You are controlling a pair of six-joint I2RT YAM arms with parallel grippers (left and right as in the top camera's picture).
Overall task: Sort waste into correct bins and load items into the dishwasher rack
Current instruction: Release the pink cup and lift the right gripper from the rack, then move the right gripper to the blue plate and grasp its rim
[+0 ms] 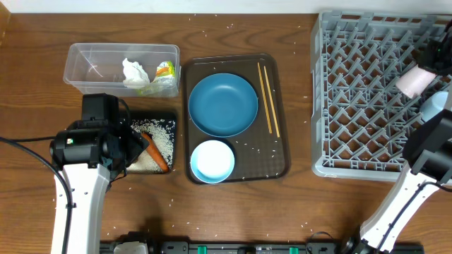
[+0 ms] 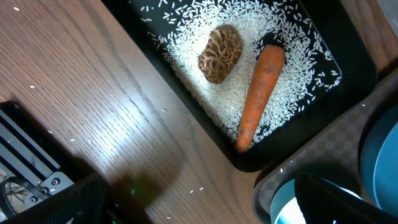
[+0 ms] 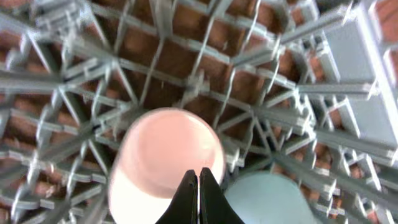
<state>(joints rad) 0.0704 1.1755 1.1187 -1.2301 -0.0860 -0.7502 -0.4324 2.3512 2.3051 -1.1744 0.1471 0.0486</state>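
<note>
Carrot (image 2: 261, 93) shows orange, food lump (image 2: 221, 54) brown with pale crackle pattern, rice (image 2: 261, 28) white, shallow tray (image 2: 249, 163) black. Plate (image 1: 223, 104) is dark blue, bowl (image 1: 212, 161) pale blue-white; rack (image 1: 367, 92) is grey lattice, table (image 2: 93, 93) brown wood-grain.

You have the rack (image 1: 353, 92) right (cups (image 1: 413, 82) in it), plate (image 1: 223, 104) behind bowl (image 1: 212, 161) on serving tray (image 1: 279, 152), carrot (image 1: 155, 153) in shallow tray (image 1: 159, 116) left.

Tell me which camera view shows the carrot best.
The left wrist view: the carrot lies whole and close up on rice in the black tray, beside the brown lump. Overhead shows it small, its upper end at the left arm's edge. The right wrist view faces the dishwasher rack; no carrot there.
</note>
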